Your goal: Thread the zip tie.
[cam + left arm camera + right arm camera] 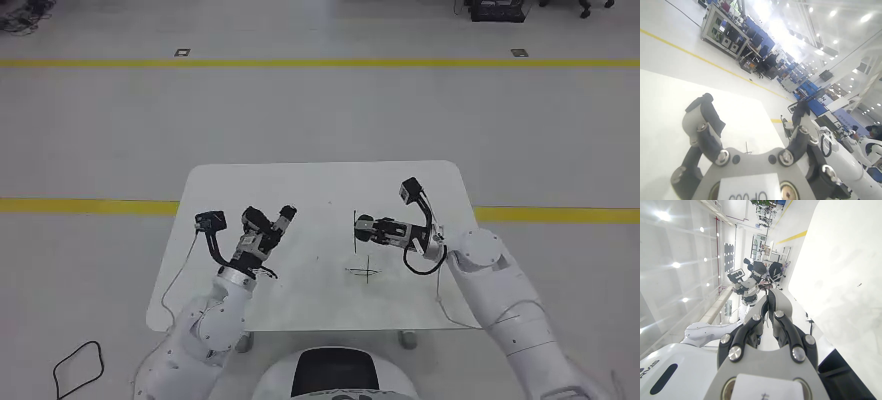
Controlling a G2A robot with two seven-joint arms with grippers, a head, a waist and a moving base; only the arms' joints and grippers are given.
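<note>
A thin black zip tie (354, 226) is held level over the middle of the white table (320, 185), with my right gripper (358, 230) shut on it. The right wrist view shows that gripper (769, 294) with its pads pressed together and a black strand of the zip tie (768, 315) running between them. A small black cross-like shape (365, 269) lies on the table just in front; I cannot tell whether it is the tie's tail or a shadow. My left gripper (272, 216) is open and holds nothing, raised to the left of the tie. Between its spread fingers (705, 106) the black shape on the table shows farther off.
The table has rounded corners; its far edge (320, 165) and near edge (300, 328) are close to both arms. Yellow floor lines (90, 206) run behind it. Racks and seated people in the room stand far from the table.
</note>
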